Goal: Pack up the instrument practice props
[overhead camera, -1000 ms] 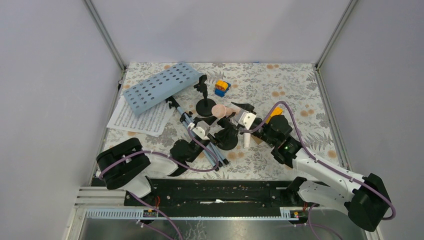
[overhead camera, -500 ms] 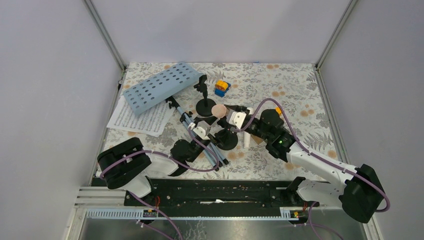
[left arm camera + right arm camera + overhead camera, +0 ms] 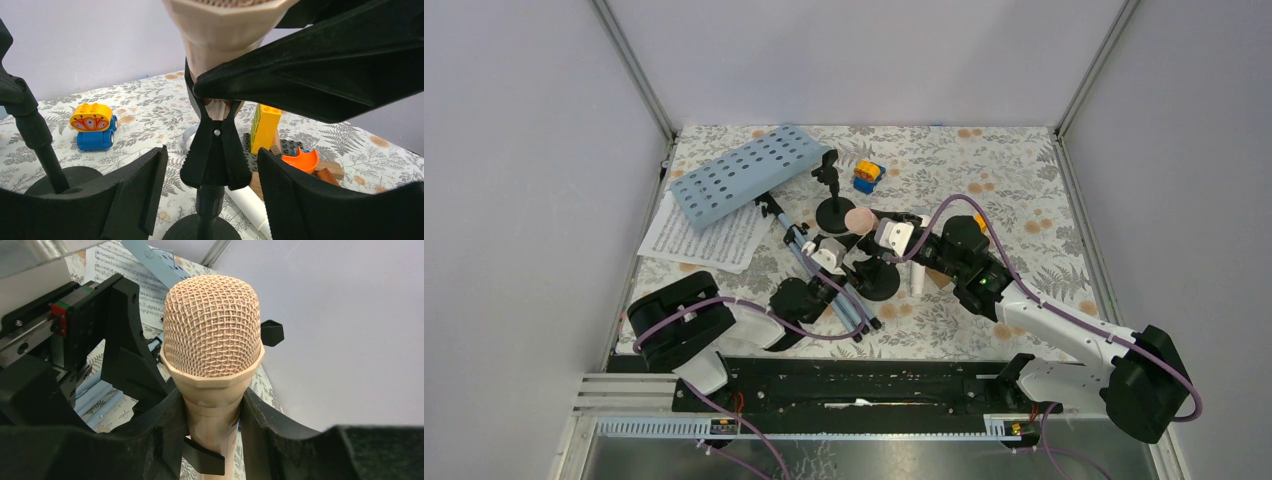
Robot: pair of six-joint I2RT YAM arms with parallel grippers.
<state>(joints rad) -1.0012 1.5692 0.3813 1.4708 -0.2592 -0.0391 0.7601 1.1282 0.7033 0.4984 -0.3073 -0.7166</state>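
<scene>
My right gripper (image 3: 212, 407) has its two fingers pressed against either side of the pink microphone (image 3: 212, 335), just below the mesh head, so I am grasping it by the neck of its handle. The microphone stands upright near the middle of the desk (image 3: 1024, 170), its lower handle seated in the black clip of a mic holder (image 3: 216, 150). My left gripper (image 3: 210, 155) is spread wide, one finger on each side of that clip and apart from it, holding nothing. The microphone has a peach-pink woven grille above a faceted collar. A white microphone (image 3: 917, 280) lies flat beside the holder's round base. A second mic holder (image 3: 834, 210) stands just behind. The light-blue music rack (image 3: 749, 172) lies toward the far left corner, its edge over the sheet-music pages (image 3: 699, 235) by the left edge.
</scene>
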